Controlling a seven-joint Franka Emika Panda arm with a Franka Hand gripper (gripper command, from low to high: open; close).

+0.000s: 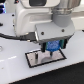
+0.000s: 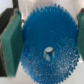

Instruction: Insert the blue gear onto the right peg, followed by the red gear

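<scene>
the gripper [image 1: 53,48] clamps the blue gear [image 2: 47,47] between green pads [image 2: 11,42], hovering just above the white plate [image 1: 45,58] with its black border (pegs too blurred to tell). the table [image 1: 20,72] is plain white; background dim.

Both views are small, soft and low in detail. The exterior view is brightly lit, its white desk [image 1: 15,70] nearly washed out. The wrist view is blurred throughout, with speckled glints on the blue gear [image 2: 47,47].
</scene>
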